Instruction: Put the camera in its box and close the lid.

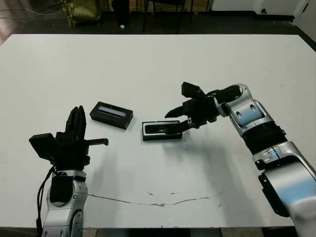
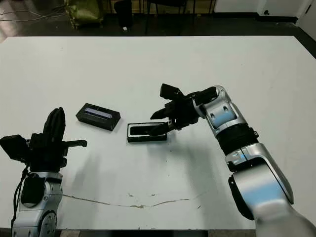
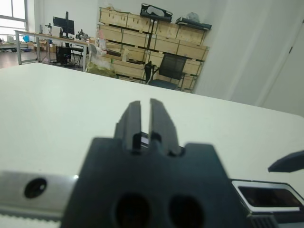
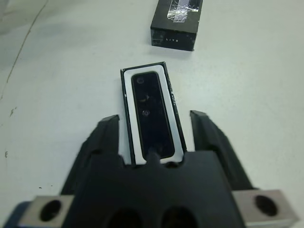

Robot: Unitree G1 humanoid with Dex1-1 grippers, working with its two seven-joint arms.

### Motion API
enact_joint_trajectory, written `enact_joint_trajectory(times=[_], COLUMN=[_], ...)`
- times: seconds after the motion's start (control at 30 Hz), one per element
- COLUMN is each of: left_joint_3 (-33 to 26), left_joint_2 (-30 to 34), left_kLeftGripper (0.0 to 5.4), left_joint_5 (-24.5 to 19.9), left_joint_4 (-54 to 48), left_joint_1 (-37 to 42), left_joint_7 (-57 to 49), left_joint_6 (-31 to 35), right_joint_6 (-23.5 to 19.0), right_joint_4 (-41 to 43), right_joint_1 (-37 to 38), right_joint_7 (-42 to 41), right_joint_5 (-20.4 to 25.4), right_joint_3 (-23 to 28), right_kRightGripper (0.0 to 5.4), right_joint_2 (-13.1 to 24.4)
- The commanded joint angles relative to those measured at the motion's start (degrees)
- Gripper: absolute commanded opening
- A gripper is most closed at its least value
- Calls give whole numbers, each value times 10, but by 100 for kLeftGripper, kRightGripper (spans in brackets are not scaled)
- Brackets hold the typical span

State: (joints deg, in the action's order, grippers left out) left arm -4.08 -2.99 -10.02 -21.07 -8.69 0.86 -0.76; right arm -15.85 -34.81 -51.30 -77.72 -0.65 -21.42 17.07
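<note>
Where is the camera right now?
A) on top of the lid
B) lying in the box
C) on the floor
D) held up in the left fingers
B: the right wrist view shows the camera lying flat inside the white-lined box, with the lid set apart from it.

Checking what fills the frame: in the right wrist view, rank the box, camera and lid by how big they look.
1. The box, largest, close to the open right hand.
2. The camera lying inside it, slightly smaller.
3. The lid, smallest, but farther off and cut by the frame edge, so its rank is unsure.
</note>
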Motion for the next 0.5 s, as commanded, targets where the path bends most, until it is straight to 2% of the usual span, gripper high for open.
enact_joint_trajectory(times=[0.03, 0.23, 0.3, 0.4, 0.5], left_joint_3=[-1, 0, 1, 1, 0], left_joint_2=[1, 1, 3, 3, 2], left_kLeftGripper=[0, 0, 0, 0, 0], left_joint_5=[-3, 1, 3, 3, 0], left_joint_4=[8, 10, 10, 11, 9], left_joint_1=[-9, -8, -9, -10, -9], left_joint_7=[1, 0, 0, 1, 1], left_joint_6=[4, 2, 3, 1, 5], right_joint_6=[-2, -1, -4, -17, -25], right_joint_4=[8, 0, 3, 15, 70], right_joint_1=[11, 3, 4, 10, 40], right_joint_7=[8, 9, 11, 17, 69], right_joint_5=[4, 15, 25, 49, 75], right_joint_3=[6, 24, 35, 61, 104], right_kRightGripper=[318, 428, 430, 388, 323], right_joint_2=[5, 7, 8, 12, 16])
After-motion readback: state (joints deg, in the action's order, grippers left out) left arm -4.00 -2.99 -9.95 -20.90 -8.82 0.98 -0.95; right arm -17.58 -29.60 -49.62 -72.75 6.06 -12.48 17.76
